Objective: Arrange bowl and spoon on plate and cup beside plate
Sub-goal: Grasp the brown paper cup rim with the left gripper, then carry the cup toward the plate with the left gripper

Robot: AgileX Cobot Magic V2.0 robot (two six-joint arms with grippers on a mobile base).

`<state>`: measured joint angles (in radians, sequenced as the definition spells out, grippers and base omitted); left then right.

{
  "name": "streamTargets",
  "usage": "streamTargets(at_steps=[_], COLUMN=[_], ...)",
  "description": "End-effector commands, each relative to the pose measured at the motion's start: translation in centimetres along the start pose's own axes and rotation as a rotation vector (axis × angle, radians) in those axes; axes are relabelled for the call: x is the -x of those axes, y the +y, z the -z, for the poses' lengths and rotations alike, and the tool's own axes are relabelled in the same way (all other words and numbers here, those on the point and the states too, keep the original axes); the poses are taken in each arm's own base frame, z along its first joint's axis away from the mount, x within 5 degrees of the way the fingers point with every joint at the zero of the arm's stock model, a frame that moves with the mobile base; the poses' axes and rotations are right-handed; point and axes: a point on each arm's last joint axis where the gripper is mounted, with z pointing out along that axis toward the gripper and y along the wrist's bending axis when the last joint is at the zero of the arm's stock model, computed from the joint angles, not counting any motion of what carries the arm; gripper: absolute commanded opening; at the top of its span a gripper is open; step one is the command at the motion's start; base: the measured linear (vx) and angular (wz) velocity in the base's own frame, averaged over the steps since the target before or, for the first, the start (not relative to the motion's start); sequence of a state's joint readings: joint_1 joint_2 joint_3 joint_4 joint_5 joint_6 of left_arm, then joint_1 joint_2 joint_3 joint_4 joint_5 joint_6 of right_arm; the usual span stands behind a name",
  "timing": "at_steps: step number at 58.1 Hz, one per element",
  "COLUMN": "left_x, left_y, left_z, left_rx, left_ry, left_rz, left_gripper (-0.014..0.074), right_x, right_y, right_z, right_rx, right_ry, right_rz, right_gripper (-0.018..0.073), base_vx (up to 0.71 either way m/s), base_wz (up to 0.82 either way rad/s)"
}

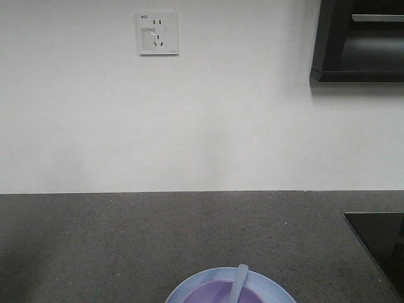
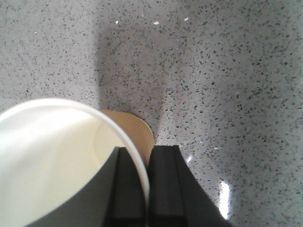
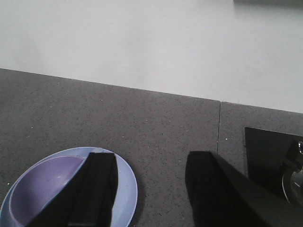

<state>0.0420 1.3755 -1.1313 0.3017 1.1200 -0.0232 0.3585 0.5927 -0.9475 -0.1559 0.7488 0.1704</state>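
Dark grey speckled stone countertop [image 1: 189, 240] spanning the whole scene, backed by a plain white wall [image 1: 189, 113] carrying a white electrical socket [image 1: 158, 33]; black glossy cooktop panel [image 1: 379, 240] set into the counter at the right edge

Round light-blue plate [image 3: 127, 187] at the near edge of the counter, carrying the small lavender-purple bowl [image 3: 38, 189], which sits well inside the rim. Small pale white-bluish spoon [image 1: 239, 282] resting in the bowl, handle tip pointing away from the robot. Bowl and spoon steps judged done

Small tan-brown paper cup [image 2: 47, 156], cream-white inside, pinched at its rolled rim by the left gripper [image 2: 147, 189]: one black finger inside the wall, the other outside, closed down to the thickness of the paper. Speckled counter directly beneath; whether the base touches the surface or hangs just above it hard to tell from the wrist view. No plate visible in that view

Right gripper [image 3: 151, 189] held back on the near side of the plate, fingers spread wide, holding nothing

Step in hand: picking up the cup. Next move likely calls for keeping the fingers closed on the rim and lifting the light cup up off the counter
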Motion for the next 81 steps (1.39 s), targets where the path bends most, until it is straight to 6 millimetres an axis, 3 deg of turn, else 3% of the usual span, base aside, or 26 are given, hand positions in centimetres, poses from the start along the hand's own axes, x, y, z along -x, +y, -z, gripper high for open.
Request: streamTargets(at_steps=[1,15,22,28,38,45,54,64,81], left_x=[0.2,0.7,0.3,0.1,0.9,1.8,2.7,3.7,5.1], left_y=[0.3,-0.2,0.0,0.4,0.6,-0.4,-2.6,-6.4,-14.2], left_z=[1.3,1.5,2.7,4.8,10.0,13.6,16.4,16.5,12.6], left_rx=[-0.002,-0.063,-0.064,-0.075,-0.206,-0.354,-0.517,-0.662,-0.729], left_ry=[-0.067,-0.129,-0.172,-0.235,-0.409,-0.523,-0.625,-0.607,-0.36], left_rz=[0.022,0.046,0.055,0.08,0.153,0.127,0.097,0.023,-0.188], left_gripper=[0.0024,-0.0007,-0.0006,-0.0004,-0.0001,0.0,0.0,0.0,0.0], right_x=[1.4,1.4,1.4,1.4,1.4,1.4,1.4,1.4,1.4], right_y=[0.0,0.0,0.0,0.0,0.0,0.0,0.0,0.0,0.0], right_z=[0.4,0.4,0.4,0.4,0.4,0.4,0.4,0.4,0.4], right_rx=[0.001,0.001,0.001,0.001,0.001,0.002,0.001,0.002,0.002], right_ry=[-0.099,-0.098,-0.098,-0.098,-0.098,-0.1,-0.099,-0.099,-0.099], right_rz=[0.011,0.011,0.011,0.011,0.011,0.011,0.011,0.011,0.011], right_gripper=[0.0409,0.0409,0.0409,0.0409,0.0409,0.0409,0.0409,0.0409,0.0409], base_vx=[0.0,0.0,0.0,0.0,0.0,0.0,0.0,0.0,0.0], base_wz=[0.0,0.0,0.0,0.0,0.0,0.0,0.0,0.0,0.0])
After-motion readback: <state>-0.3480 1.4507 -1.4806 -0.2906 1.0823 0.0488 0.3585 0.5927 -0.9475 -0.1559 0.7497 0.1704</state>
